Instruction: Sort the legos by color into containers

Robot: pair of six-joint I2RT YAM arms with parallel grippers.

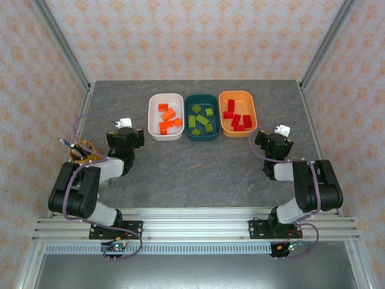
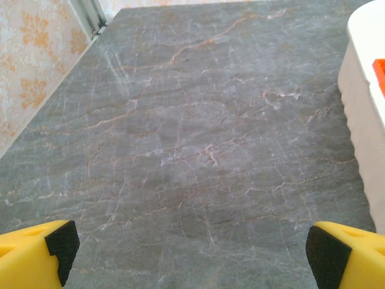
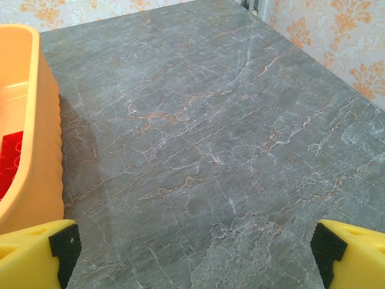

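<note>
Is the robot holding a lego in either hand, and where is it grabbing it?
Nothing is held. The left gripper and right gripper are both open and empty above the table.

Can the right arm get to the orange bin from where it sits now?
Probably yes. The right gripper is open and empty, the orange bin sits close by on its left, and only bare table lies between them. Nothing looks to block the way.
</note>
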